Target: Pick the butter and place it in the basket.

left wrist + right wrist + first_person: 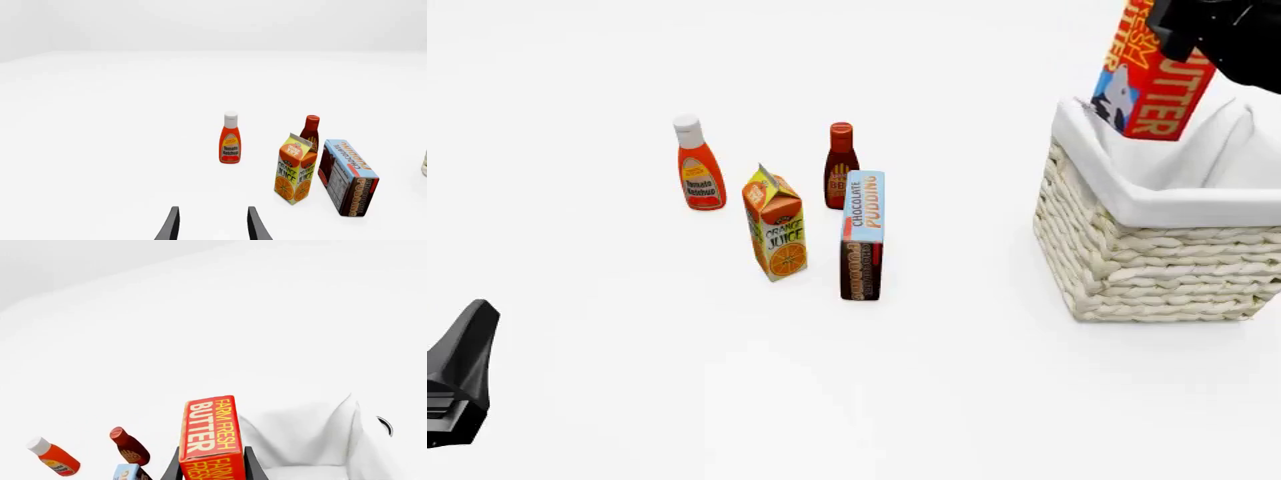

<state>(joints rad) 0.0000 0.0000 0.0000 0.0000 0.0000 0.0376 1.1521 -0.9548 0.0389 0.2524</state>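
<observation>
Butter [1154, 85] — "FARM FRESH BUTTER" — clamped in right jaws above basket [1154, 250]; left jaws parted, holding nothing.

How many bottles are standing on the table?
2. The ketchup bottle stands farthest left; the dark red sauce bottle stands behind the juice carton and pudding box. The basket could hide others.

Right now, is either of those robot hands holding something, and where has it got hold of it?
The right hand holds the butter box by its two long sides, near one end, above the basket. The left hand is open and holds nothing.
</observation>
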